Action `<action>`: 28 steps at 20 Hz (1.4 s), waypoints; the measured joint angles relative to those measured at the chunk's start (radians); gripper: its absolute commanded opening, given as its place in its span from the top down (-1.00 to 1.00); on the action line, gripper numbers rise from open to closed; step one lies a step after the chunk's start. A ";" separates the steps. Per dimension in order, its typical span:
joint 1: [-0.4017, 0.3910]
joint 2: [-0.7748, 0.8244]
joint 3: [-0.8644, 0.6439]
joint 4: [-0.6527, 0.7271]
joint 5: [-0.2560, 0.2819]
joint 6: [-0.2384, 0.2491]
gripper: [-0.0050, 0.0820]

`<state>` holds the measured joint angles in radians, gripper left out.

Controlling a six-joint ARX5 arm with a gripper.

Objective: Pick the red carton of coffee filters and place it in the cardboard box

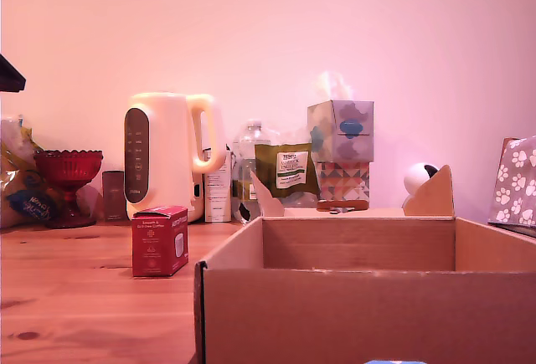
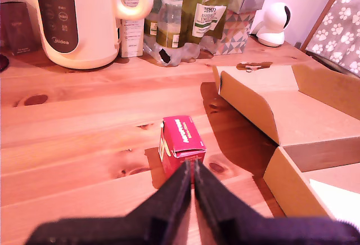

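The red carton of coffee filters (image 1: 159, 241) stands on the wooden table, in front of the kettle and just off the exterior view's left side of the cardboard box (image 1: 368, 314). The box is open, with its flaps upright. In the wrist view my gripper (image 2: 191, 173) is shut, its dark fingers (image 2: 169, 200) pressed together with nothing between them. Their tips hover well away from the red carton (image 2: 181, 142), high above the table. The cardboard box (image 2: 253, 107) lies beside the carton. The tip of my gripper shows at the exterior view's left edge.
A cream kettle (image 1: 172, 155) stands behind the carton. Along the wall are a red glass goblet (image 1: 67, 176), bottles and packets (image 1: 285, 171), a patterned tissue box (image 1: 341, 151) and a small white camera (image 2: 273, 22). A paw-print item (image 1: 515, 180) sits at the exterior view's right.
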<state>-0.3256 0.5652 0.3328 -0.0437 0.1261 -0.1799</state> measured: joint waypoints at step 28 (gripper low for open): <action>-0.207 0.605 0.005 0.607 -0.208 -0.085 0.93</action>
<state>-0.5327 1.1698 0.3378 0.5632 -0.0818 -0.2653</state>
